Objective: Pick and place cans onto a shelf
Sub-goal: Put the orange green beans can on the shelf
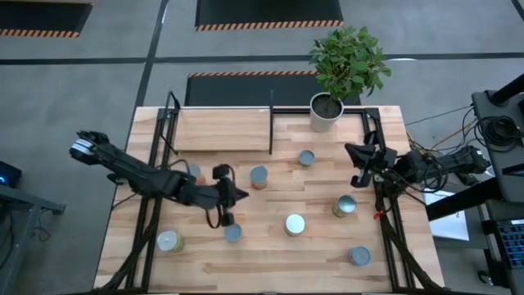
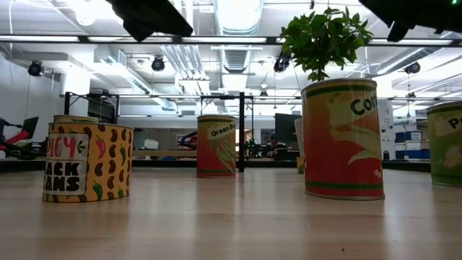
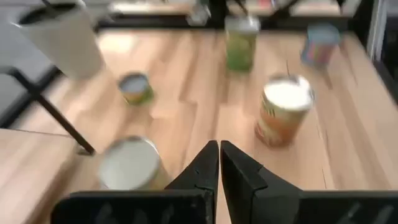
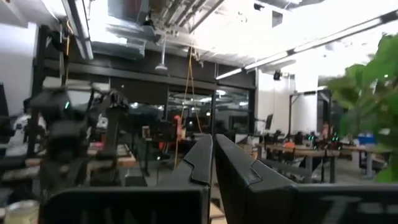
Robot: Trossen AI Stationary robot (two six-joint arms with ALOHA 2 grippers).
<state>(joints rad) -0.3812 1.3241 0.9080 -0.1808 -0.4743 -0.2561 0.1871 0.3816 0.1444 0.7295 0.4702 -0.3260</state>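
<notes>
The left gripper (image 1: pixel 239 194) hangs over the middle of the table with its two fingers pressed together and nothing in them. The right gripper (image 1: pixel 354 154) waits by the right edge, also pressed together and empty.

No can is on the shelf (image 1: pixel 223 129) yet, so I think the job is just starting. To do this step well, the left gripper should open wide first. Then it should go down around the nearest can (image 1: pixel 259 176), with one finger on each side. It should squeeze the round sides low enough that the can does not tip, then lift it straight up and set it flat on the shelf.

The cans are short and round with shiny tops. Eight sit apart on the table, one (image 1: pixel 306 157) near the plant pot (image 1: pixel 326 112). From the low view, one can (image 2: pixel 88 162) is yellow with black spots and another (image 2: pixel 342 139) is red and orange. The shelf is a pale wood board with black posts at the far left of the table.
</notes>
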